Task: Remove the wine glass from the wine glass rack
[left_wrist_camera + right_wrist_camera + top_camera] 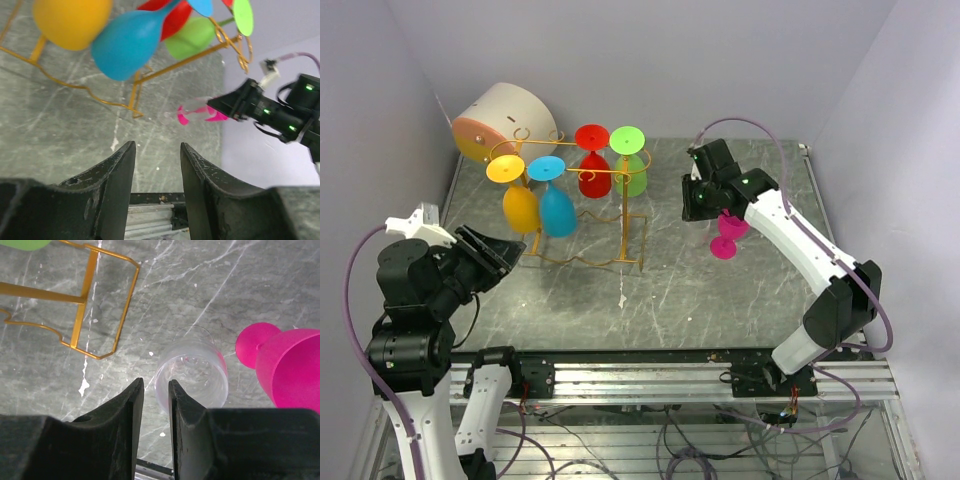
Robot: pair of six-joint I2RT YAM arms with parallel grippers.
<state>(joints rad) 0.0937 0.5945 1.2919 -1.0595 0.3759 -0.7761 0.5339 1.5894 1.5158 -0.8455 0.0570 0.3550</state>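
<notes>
The gold wire wine glass rack (pixel 621 228) stands at the left middle of the table. Orange (pixel 520 207), blue (pixel 557 210), red (pixel 593 178) and green (pixel 633 176) wine glasses hang upside down from it. My right gripper (pixel 712 205) is to the right of the rack, partly open at the rim of an upright clear wine glass (pixel 195 377). One finger is inside the bowl and one outside. A magenta wine glass (pixel 725 238) stands upright right beside it. My left gripper (pixel 510 255) is open and empty, near the rack's left front.
A white-and-orange drum (pixel 505 115) lies behind the rack at the back left. Walls close in the table on the left, back and right. A metal rail (pixel 700 375) runs along the near edge.
</notes>
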